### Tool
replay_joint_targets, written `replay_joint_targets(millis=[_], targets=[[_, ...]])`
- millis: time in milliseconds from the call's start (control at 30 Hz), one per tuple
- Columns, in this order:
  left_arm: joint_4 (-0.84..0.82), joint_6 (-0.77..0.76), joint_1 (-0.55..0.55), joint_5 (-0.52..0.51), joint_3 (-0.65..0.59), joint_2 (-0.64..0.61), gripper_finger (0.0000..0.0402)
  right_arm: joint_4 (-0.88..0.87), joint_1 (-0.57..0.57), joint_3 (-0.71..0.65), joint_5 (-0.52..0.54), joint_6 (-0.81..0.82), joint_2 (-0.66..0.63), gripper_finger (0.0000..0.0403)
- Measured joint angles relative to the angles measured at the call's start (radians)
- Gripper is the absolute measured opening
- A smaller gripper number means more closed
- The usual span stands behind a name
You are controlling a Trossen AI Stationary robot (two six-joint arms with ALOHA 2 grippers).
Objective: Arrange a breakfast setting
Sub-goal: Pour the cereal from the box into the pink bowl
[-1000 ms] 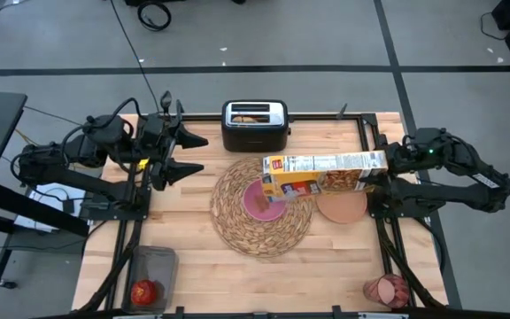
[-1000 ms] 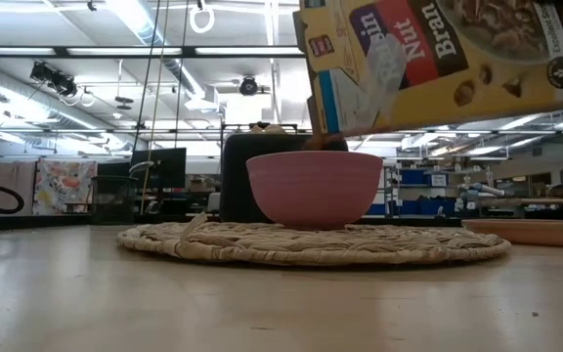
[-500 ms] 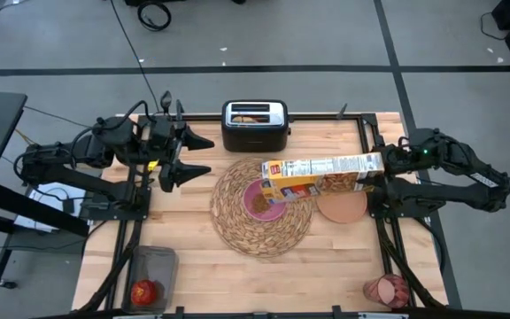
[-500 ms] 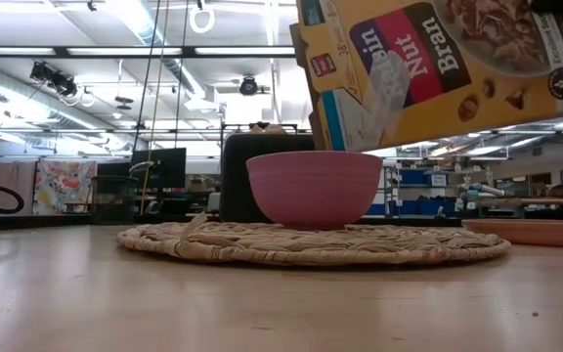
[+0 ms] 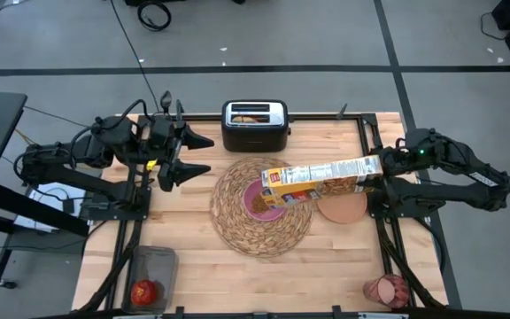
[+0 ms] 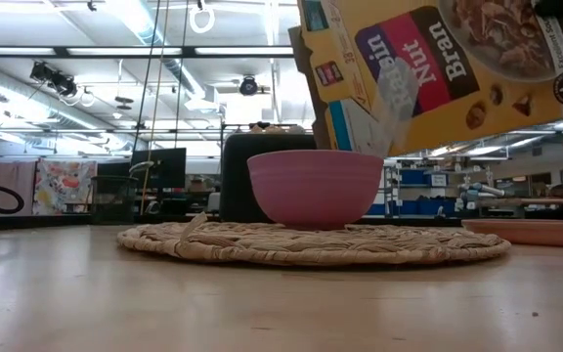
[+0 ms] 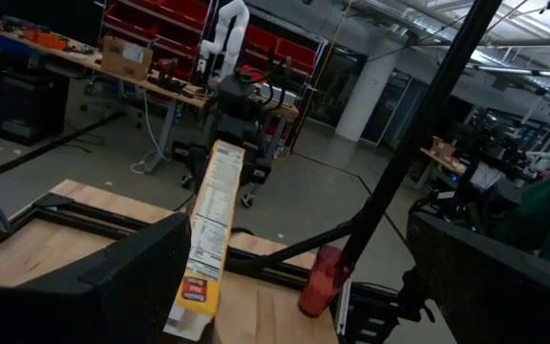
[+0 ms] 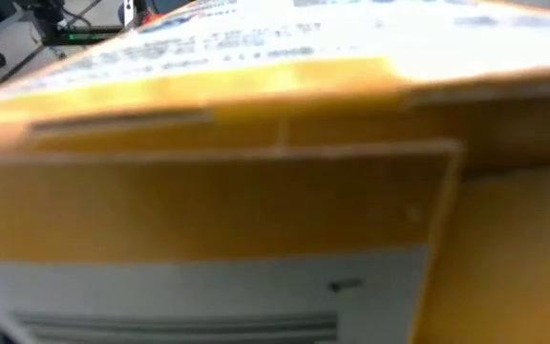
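The yellow cereal box (image 5: 326, 175) hangs tipped over the small pink bowl (image 5: 257, 202), its open end low above the bowl (image 6: 315, 188). My right gripper (image 5: 381, 167) is shut on the box's other end. Brown cereal lies in the bowl, which stands on the round woven placemat (image 5: 237, 232). The salmon-brown plate (image 5: 345, 211) rests on the table right of the mat, partly under the box. My left gripper (image 5: 204, 155) waits open and level at the far left, holding nothing. The spoon is out of view. My right gripper holds the cereal box by its closed end (image 5: 374, 167), the end toward the table's right edge, and comes at it from the right. The box (image 8: 256, 191) fills the right wrist view and hides the fingers. It is lifted clear, slanting down toward the bowl.
A black toaster (image 5: 255, 124) stands at the far edge behind the mat. A red apple (image 5: 144, 291) sits in a small bin at the near left corner. The pink tumbler (image 5: 386, 289) lies at the near right corner. Bare wood lies near the front edge.
My right gripper has tilted the cereal box more steeply and tipped its open end lower over the bowl. Cereal has fallen into the bowl, which now shows brown inside.
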Motion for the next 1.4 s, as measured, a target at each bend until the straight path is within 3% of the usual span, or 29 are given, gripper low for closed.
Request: replay_joint_targets(millis=[1400], targets=[[-0.001,0.0,0.0,0.0,0.0,0.0,0.0394,0.022,0.0,0.029,0.018,0.023,0.027,0.0248]])
